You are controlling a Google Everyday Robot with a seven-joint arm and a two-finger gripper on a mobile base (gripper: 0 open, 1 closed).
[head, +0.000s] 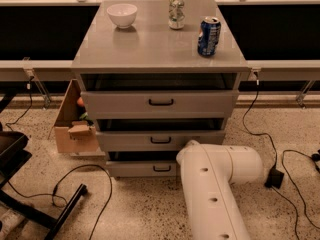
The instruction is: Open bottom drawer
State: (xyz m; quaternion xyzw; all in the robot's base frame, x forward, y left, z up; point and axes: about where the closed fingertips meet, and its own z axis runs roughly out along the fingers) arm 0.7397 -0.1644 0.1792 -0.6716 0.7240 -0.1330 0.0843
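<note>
The gripper hid behind the white arm (216, 184), so nobody could tell its grip. The bottom drawer (134, 169) had its sideways handle (161, 168) just left of the arm.

The arm (211, 196), at 5 o'clock, is a smooth white tube with small dark holes and a rounded elbow; the gripper is out of sight.

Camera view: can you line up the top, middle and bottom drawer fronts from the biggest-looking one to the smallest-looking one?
1. top drawer front
2. middle drawer front
3. bottom drawer front, clearly the thinnest, though the white arm hides its right end, so its full width is unsure.
The gripper is not in view.
</note>
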